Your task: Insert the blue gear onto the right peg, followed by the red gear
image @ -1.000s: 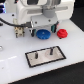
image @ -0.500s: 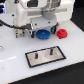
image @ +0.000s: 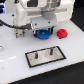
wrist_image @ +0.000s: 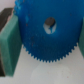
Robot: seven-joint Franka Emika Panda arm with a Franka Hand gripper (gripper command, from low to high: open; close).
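The blue gear [image: 44, 35] lies on the white table under my gripper [image: 42, 31] in the exterior view. In the wrist view the blue gear [wrist_image: 47, 31] fills most of the picture, with its centre hole showing, and a pale green finger pad [wrist_image: 10, 45] stands right beside its toothed rim. The other finger shows at the right edge. The red gear [image: 62, 33] lies on the table to the exterior view's right of the blue one. The black-bordered white plate [image: 46, 56] lies nearer the camera, with the right peg [image: 52, 50] and a second peg [image: 37, 55] upright on it.
The arm's white body [image: 37, 12] fills the back of the exterior view. A dark cable [image: 7, 22] and a small brownish object [image: 19, 33] lie at the exterior view's left.
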